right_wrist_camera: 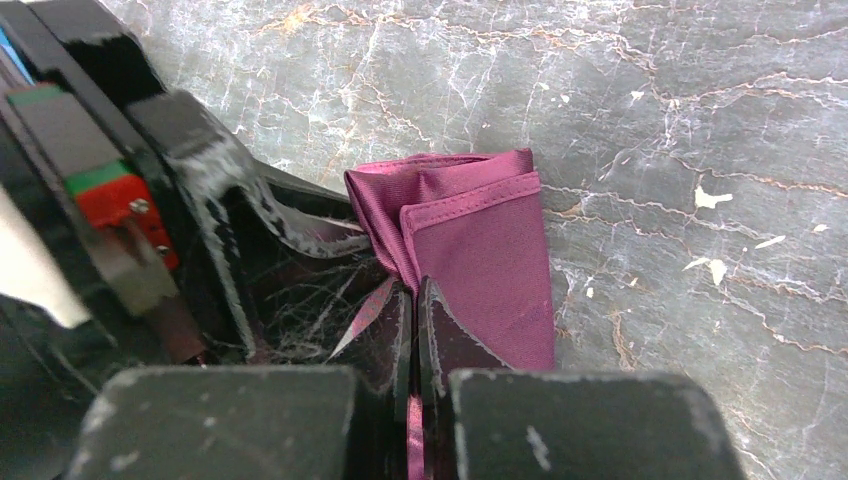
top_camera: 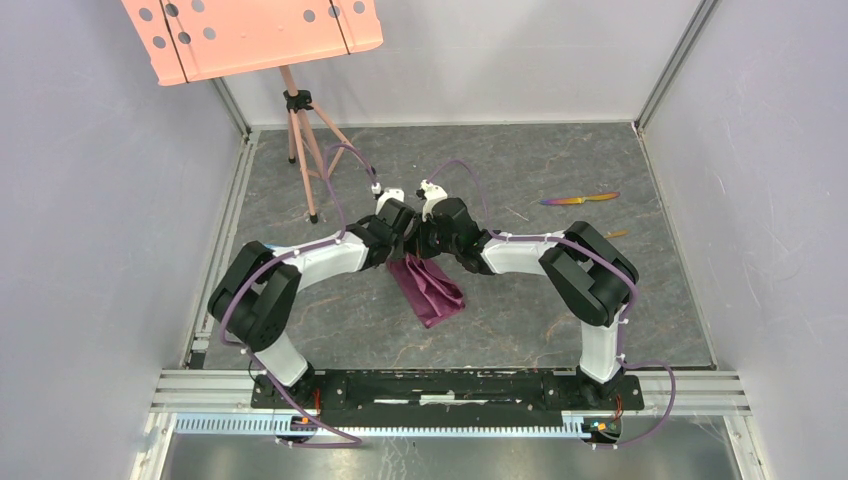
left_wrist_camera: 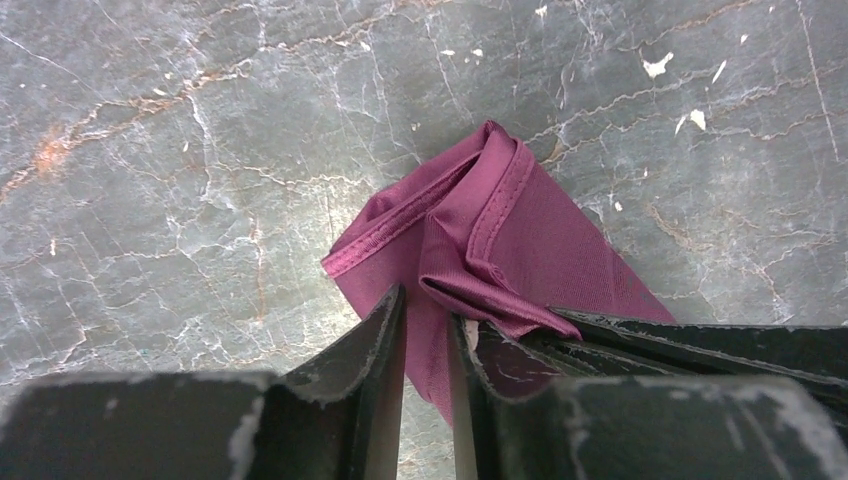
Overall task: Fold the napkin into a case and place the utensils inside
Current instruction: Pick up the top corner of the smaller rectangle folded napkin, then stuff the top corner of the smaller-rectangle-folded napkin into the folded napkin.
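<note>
The plum-purple napkin (top_camera: 436,287) lies folded into a narrow oblong on the grey floor at the middle; it also shows in the left wrist view (left_wrist_camera: 545,235) and the right wrist view (right_wrist_camera: 490,250). My right gripper (right_wrist_camera: 415,287) is shut on its bunched far end, with cloth pinched between the fingers. My left gripper (left_wrist_camera: 425,305) is right beside it, its jaws a narrow gap apart with cloth in the gap. Both meet at the napkin's far end, the left (top_camera: 403,238) next to the right (top_camera: 428,240). The iridescent knife (top_camera: 580,198) lies far right. The gold spoon (top_camera: 616,234) peeks out behind the right arm.
A pink perforated board on a tripod (top_camera: 300,130) stands at the back left. Grey walls enclose the floor on three sides, with metal rails along the left and near edges. The right arm's elbow (top_camera: 590,270) sits close to the spoon.
</note>
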Robot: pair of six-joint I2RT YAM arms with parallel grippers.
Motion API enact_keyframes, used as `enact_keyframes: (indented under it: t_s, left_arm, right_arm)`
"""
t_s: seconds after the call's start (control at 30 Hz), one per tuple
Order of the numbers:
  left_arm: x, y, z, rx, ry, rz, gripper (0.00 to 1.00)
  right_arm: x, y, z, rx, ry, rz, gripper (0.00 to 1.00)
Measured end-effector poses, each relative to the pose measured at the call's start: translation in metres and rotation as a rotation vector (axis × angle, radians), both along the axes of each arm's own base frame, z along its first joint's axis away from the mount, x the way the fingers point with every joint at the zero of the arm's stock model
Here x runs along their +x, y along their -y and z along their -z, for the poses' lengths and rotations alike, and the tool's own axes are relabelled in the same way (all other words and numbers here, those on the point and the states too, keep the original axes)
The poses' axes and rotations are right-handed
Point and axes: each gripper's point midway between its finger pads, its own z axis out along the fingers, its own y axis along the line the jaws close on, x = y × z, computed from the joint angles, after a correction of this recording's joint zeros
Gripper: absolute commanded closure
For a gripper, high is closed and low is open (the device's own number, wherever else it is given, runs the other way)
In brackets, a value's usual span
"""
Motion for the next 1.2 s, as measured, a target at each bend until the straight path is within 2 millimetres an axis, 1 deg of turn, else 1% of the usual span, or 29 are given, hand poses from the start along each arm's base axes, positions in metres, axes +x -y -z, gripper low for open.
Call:
enact_keyframes:
  t_s: [0.1, 0.17, 0.23, 0.33, 0.4, 0.53, 0.7, 0.83, 0.97, 1.07, 1.17, 1.2]
  left_arm:
    - [-0.003, 0.002, 0.005, 0.009, -0.012, 0.008, 0.69]
    - [-0.004, 0.003, 0.008, 0.015, -0.02, 0.012, 0.7]
    - [-0.005, 0.002, 0.013, 0.023, -0.03, 0.013, 0.74]
    - [-0.005, 0.001, 0.016, 0.033, -0.037, 0.01, 0.82]
    - [-0.004, 0.0, 0.016, 0.038, -0.032, 0.005, 0.88]
    - [-0.003, -0.002, 0.014, 0.043, -0.022, -0.001, 0.92]
    - [-0.005, -0.003, 0.003, 0.011, 0.02, -0.002, 0.97]
    - [-0.007, -0.006, -0.004, -0.026, 0.059, -0.005, 0.98]
    - [-0.01, -0.011, -0.001, -0.078, 0.077, -0.008, 0.98]
    - [-0.011, -0.015, 0.002, -0.143, 0.079, -0.02, 0.98]
    - [-0.01, -0.016, 0.005, -0.205, 0.08, -0.035, 0.98]
    - [-0.01, -0.016, 0.006, -0.225, 0.081, -0.039, 0.98]
  right_arm:
    - [0.0, 0.0, 0.0, 0.0, 0.0, 0.0, 1.0]
    - [0.0, 0.0, 0.0, 0.0, 0.0, -0.001, 1.0]
    - [0.0, 0.0, 0.0, 0.001, -0.001, -0.001, 1.0]
    - [0.0, 0.0, 0.0, 0.001, -0.001, -0.002, 1.0]
    - [0.0, 0.0, 0.0, 0.001, -0.001, -0.002, 1.0]
    - [0.0, 0.0, 0.0, -0.002, 0.002, -0.005, 1.0]
    - [-0.002, 0.001, 0.002, -0.017, 0.005, -0.009, 1.0]
    - [-0.008, -0.002, 0.006, -0.039, 0.007, -0.012, 1.0]
    - [-0.014, -0.005, 0.01, -0.066, 0.021, -0.004, 1.0]
    - [-0.017, -0.006, 0.02, -0.088, 0.017, 0.0, 1.0]
    - [-0.019, -0.004, 0.038, -0.121, 0.002, 0.006, 1.0]
    - [-0.017, -0.005, 0.037, -0.119, 0.01, 0.01, 1.0]
